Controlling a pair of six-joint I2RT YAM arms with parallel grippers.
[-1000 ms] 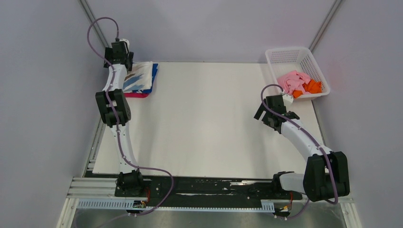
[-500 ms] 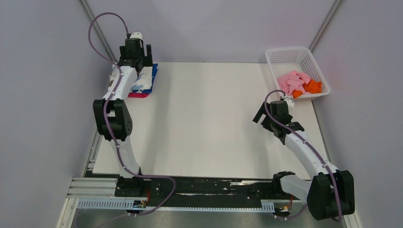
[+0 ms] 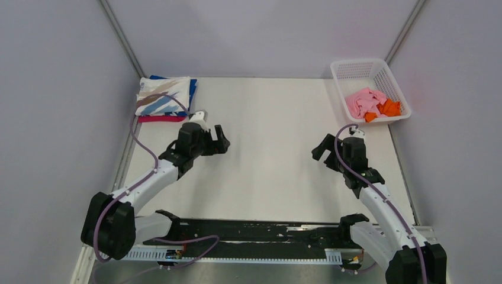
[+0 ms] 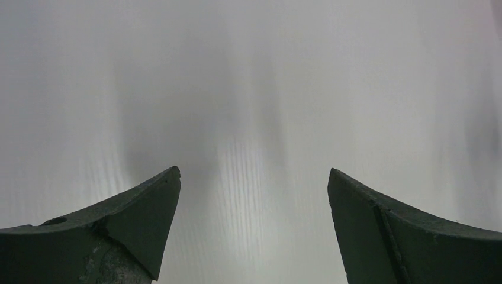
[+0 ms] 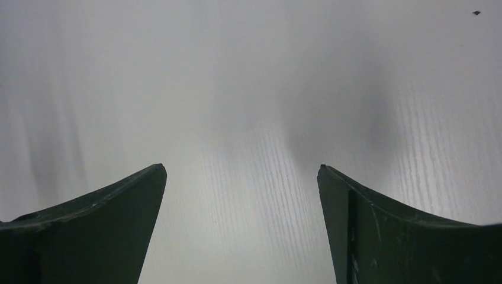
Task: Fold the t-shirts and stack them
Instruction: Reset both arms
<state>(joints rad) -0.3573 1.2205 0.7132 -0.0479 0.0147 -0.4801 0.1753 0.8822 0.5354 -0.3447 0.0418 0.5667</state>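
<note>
A folded stack lies at the table's far left corner: the white t-shirt with blue-and-tan streaks on top, a blue one under it, and a magenta one at the bottom. A pink t-shirt and an orange one lie crumpled in the white basket. My left gripper is open and empty over bare table, right of and nearer than the stack; it also shows in the left wrist view. My right gripper is open and empty, near and left of the basket, and shows in the right wrist view.
The white table lies between the two grippers. Grey walls close in on both sides and behind. The basket stands at the far right corner. A black rail with the arm bases runs along the near edge.
My left arm has swung away from the stack at the far left corner, down towards the table's middle. My right arm has drawn back a little towards the near edge.
</note>
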